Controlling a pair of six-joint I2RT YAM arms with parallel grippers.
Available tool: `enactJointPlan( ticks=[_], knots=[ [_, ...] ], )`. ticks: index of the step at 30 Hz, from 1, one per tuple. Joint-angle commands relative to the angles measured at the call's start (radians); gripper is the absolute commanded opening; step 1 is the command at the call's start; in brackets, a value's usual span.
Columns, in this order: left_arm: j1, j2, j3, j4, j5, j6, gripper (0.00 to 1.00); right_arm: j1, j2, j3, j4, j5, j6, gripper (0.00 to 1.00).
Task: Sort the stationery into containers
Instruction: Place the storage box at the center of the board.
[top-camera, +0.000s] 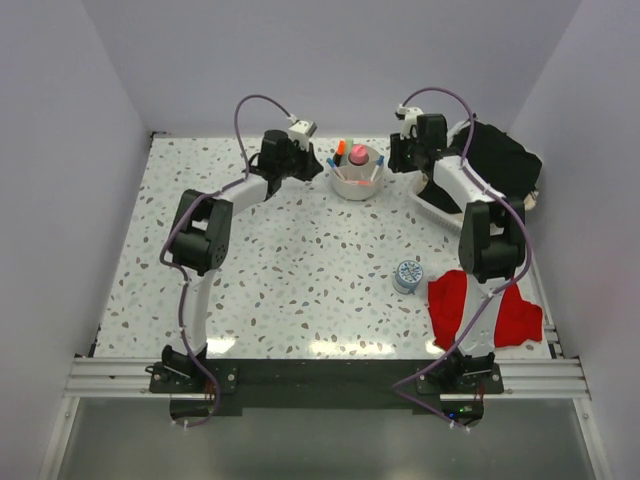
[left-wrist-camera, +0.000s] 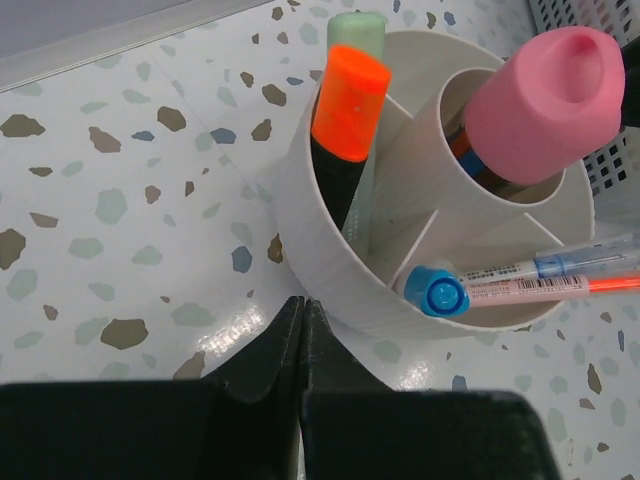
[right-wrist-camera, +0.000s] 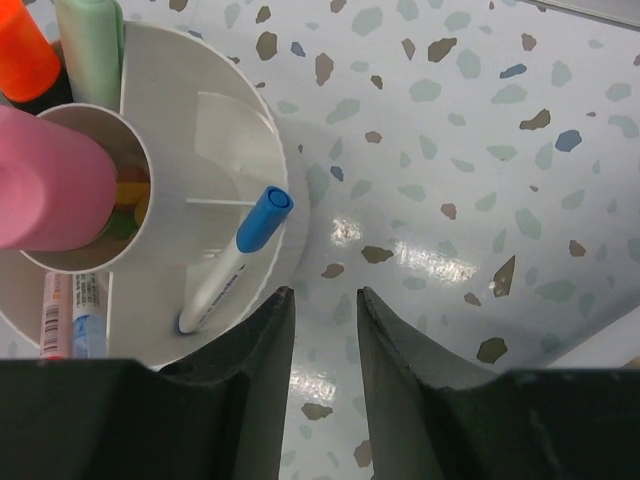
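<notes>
The round white divided container (top-camera: 358, 182) stands at the back middle of the table. It holds the pink-capped stubby stick (left-wrist-camera: 555, 100), the orange-and-black highlighter (left-wrist-camera: 345, 100), a pale green pen (left-wrist-camera: 355, 30), a blue-capped pen (left-wrist-camera: 440, 293) and a pink pen (left-wrist-camera: 560, 288). In the right wrist view a blue-and-white pen (right-wrist-camera: 240, 255) leans in a compartment of the container (right-wrist-camera: 200, 150). My left gripper (left-wrist-camera: 302, 300) is shut and empty, its tips just left of the container's wall (left-wrist-camera: 320, 260). My right gripper (right-wrist-camera: 322, 292) is open and empty just right of the container.
A white slatted basket with black cloth (top-camera: 495, 160) stands at the back right, behind my right arm. A red cloth (top-camera: 485, 305) lies at the front right. A small round grey-blue object (top-camera: 407, 275) sits beside it. My left gripper (top-camera: 315, 165) and right gripper (top-camera: 393, 160) flank the container.
</notes>
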Motion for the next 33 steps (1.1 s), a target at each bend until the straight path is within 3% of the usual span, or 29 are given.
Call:
enactJointPlan(
  ticks=[1,10,18,33],
  knots=[
    [-0.021,0.026,0.058,0.055,-0.006,-0.020,0.00,0.006,0.008,0.034,-0.082,-0.012,-0.027,0.34],
    [-0.027,0.048,0.081,0.058,-0.025,-0.013,0.00,0.043,0.074,0.042,-0.087,-0.058,-0.013,0.32],
    [-0.027,0.086,0.128,0.055,-0.036,0.016,0.00,0.106,0.168,0.167,-0.064,-0.064,0.017,0.32],
    [-0.012,0.155,0.262,0.056,-0.198,0.148,0.00,0.161,0.329,0.371,0.018,-0.040,0.082,0.33]
  ],
)
